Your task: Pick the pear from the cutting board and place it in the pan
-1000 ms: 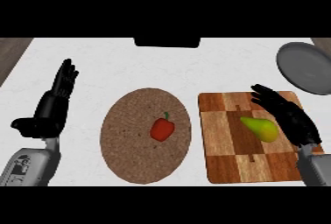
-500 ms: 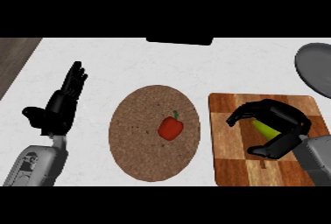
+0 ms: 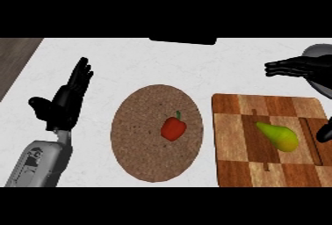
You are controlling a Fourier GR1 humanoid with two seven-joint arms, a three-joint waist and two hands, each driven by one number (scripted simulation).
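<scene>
green pear (image 3: pixel 279 136), lying on cutting board (image 3: pixel 236 151)

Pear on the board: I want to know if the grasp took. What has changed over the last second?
The right hand reached over the pear, curled round it, then opened and moved up to the pan without it. The pear lies bare on the cutting board as before. The left hand stays open at the left; the red pepper stays on the round mat.
</scene>
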